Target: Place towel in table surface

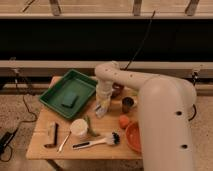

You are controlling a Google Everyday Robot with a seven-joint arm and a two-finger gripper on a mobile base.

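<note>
A dark green folded towel point(70, 100) lies inside the green tray point(56, 93) on the left back part of the wooden table point(46, 119). My gripper point(101, 110) hangs from the white arm point(125, 80) over the middle of the table. It points down, to the right of the tray and apart from the towel. Its tip is close to the table top, just behind a white cup point(78, 127).
A dark cup point(128, 104), a dark bowl point(118, 90), an orange fruit point(124, 121) and an orange bowl point(134, 138) sit to the right. A brush point(97, 142), a spoon point(63, 143), a wooden block point(51, 134) and a green strip point(90, 125) lie along the front.
</note>
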